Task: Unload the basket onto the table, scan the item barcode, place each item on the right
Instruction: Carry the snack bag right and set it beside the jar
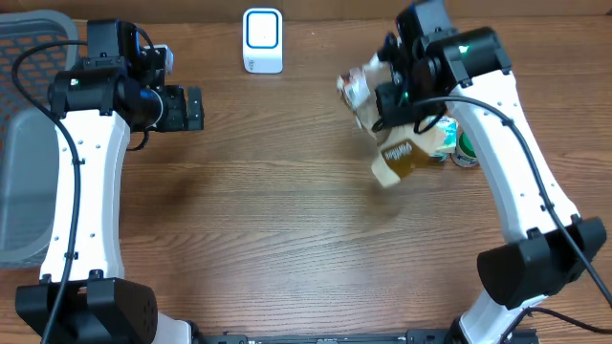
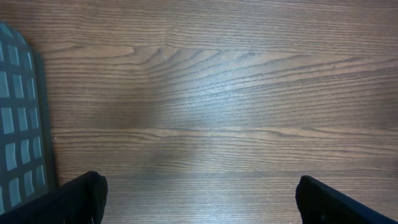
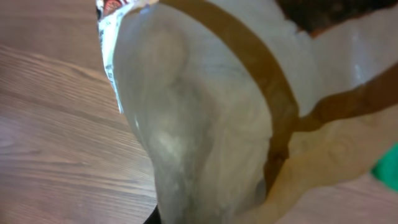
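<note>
**A:** Where is the item, taking the scanner (image 1: 262, 40) as the mark?

**B:** The packet (image 1: 354, 88) hangs to the scanner's right and a little nearer the robot. The right claw (image 1: 381, 99) has it, with its jaws pinched tight on the film. I'd judge it is not yet facing the scanner's window.

**A:** And the other claw?

**B:** The left claw (image 1: 194, 108) is spread wide and empty. It is left of the scanner, over bare table (image 1: 287, 220).

**A:** How should the scan be done well?

**B:** Carry the packet leftward until it sits in front of the scanner. Then turn the wrist so the barcode panel faces the window. I can't find a barcode in any view, so the arm may need to rotate slowly until one side reads. The film looks crinkly and limp and will likely sag or fold. Keep the printed face flat and the motion gentle, and lift clear of the goods lying close by so that nothing gets dragged along.

**A:** What's the count?

**B:** There is one scanner, and one grey basket (image 1: 24, 162) far to its left. There are two arms and two claws. Right of the scanner, on the near side of the held packet, is one tan pouch (image 1: 404, 161) with a brown label. One green-topped item (image 1: 466, 148) sits just beside the pouch. With a small white-and-teal carton, that makes four goods by my count. They overlap, though, and the right wrist view is too close to separate them.
</note>
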Robot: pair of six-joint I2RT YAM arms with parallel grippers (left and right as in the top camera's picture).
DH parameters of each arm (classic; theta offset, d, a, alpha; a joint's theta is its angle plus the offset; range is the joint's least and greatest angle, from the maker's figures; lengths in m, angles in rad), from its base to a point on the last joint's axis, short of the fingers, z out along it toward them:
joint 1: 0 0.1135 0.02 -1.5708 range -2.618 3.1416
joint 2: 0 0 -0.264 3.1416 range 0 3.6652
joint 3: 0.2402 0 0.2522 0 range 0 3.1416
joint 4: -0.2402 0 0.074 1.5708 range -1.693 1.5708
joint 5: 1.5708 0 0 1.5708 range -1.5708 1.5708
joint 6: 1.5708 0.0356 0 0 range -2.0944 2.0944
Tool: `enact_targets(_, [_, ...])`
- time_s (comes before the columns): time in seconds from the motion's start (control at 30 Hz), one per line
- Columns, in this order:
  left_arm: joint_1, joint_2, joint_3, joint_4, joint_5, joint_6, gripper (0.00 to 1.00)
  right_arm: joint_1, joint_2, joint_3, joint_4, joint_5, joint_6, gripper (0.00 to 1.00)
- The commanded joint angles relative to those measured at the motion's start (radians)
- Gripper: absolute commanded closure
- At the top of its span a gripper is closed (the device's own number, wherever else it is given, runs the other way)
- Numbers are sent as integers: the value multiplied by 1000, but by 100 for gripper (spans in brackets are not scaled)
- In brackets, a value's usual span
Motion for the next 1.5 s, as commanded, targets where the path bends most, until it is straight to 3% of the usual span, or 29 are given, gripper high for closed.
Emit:
enact_targets(0.0, [-2, 7, 19, 3, 8, 19, 1, -29, 7, -119, 44, -38, 27, 96])
enact_targets(0.33, [1, 7, 19, 3, 8, 19, 1, -116, 7, -383, 185, 62, 35, 96])
enact_targets(0.53, [-3, 7, 19, 3, 8, 19, 0, -149, 7, -411, 193, 132, 57, 77])
enact_targets(0.77, [1, 7, 19, 3, 8, 19, 0, -155, 7, -411, 179, 166, 58, 75])
enact_targets(0.83, [1, 7, 19, 3, 8, 19, 0, -155, 7, -406, 174, 166, 58, 62])
enact_targets(0.93, [1, 7, 19, 3, 8, 19, 0, -155, 6, -368, 148, 165, 64, 55])
enact_targets(1.33, [1, 7, 18, 3, 8, 19, 0, -154, -13, 8, -98, 143, 105, 50])
enact_targets(1.47, [1, 7, 19, 3, 8, 19, 0, -154, -56, 88, -185, 89, 105, 44])
